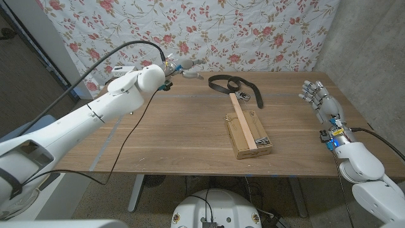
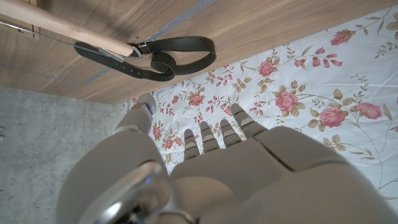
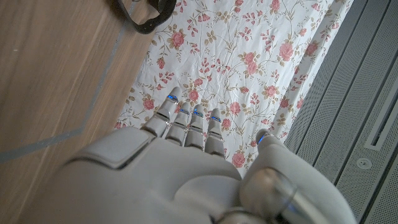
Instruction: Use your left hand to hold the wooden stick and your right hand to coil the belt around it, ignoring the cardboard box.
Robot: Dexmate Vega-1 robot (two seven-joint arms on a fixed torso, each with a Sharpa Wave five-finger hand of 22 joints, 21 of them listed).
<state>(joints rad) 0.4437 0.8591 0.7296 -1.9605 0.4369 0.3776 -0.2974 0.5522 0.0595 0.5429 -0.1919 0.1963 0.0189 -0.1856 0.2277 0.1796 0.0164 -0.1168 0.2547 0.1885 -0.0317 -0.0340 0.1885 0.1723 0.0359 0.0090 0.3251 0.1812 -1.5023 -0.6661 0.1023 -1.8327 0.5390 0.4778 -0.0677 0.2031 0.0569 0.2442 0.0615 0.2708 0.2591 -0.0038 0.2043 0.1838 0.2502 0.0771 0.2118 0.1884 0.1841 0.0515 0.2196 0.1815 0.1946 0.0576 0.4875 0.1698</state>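
Both hands empty, stick and belt lying apart from them on the surface.

Head view: the left hand (image 1: 181, 65) hovers at the far edge of the surface (image 1: 164, 133), fingers loosely spread, holding nothing; the belt (image 1: 235, 85) lies looped near its fingertips, toward the middle. The wooden stick (image 1: 244, 122) rests along the cardboard box (image 1: 248, 134), well apart from both hands. The right hand (image 1: 321, 99) stands at the right edge, fingers apart, empty.
Left wrist view: beyond the spread fingers (image 2: 211, 134), the belt (image 2: 158, 55) touches the stick (image 2: 62, 26).
Right wrist view: the fingers (image 3: 186, 118) reach out side by side, gripping nothing, toward the floral cloth (image 3: 249, 56).
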